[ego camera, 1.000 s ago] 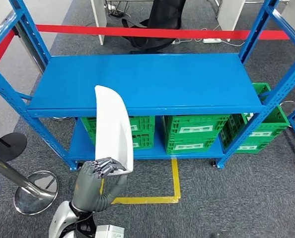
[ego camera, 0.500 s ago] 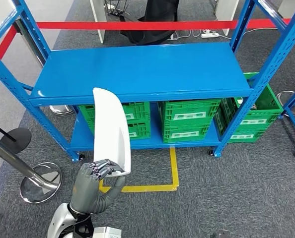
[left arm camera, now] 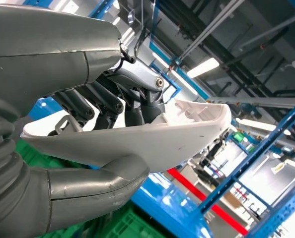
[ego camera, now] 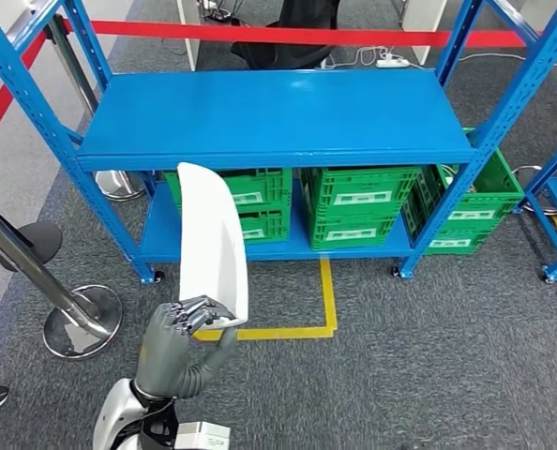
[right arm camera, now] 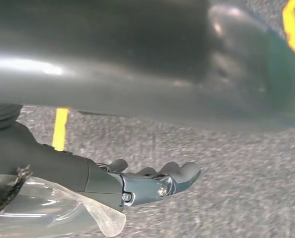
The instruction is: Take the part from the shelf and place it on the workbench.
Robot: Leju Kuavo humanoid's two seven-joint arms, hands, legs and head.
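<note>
- Low at the head view's left: one left hand (ego camera: 180, 339), grey, is gripping one white curved plastic part (ego camera: 210, 246) by its lower end, fingers over the edge and thumb beneath; the part is standing upright in the air in front of the rack, touching nothing else.
- Close behind that hand, the left wrist view is showing the same part (left arm camera: 157, 140) pinched between dark fingers (left arm camera: 144, 101) and thick thumb.
- One right hand (right arm camera: 153, 183) is hanging above grey carpet, fingers stretched and holding nothing.
- One blue steel shelf rack (ego camera: 276, 117), two levels; its upper level is lying bare.
- Three stacks of green plastic crates (ego camera: 357, 217) are sitting low down: two on the lower level, one just beyond the rack's right post.
- One yellow tape line (ego camera: 325, 305) is running across the carpet.
- One red barrier tape (ego camera: 262, 36) is stretching behind the rack.
- Two round stanchion bases (ego camera: 84, 323) are standing at the left.
- Against the earlier frame, the whole scene is sitting shifted, so the camera is moving; the grip is remaining unchanged.
</note>
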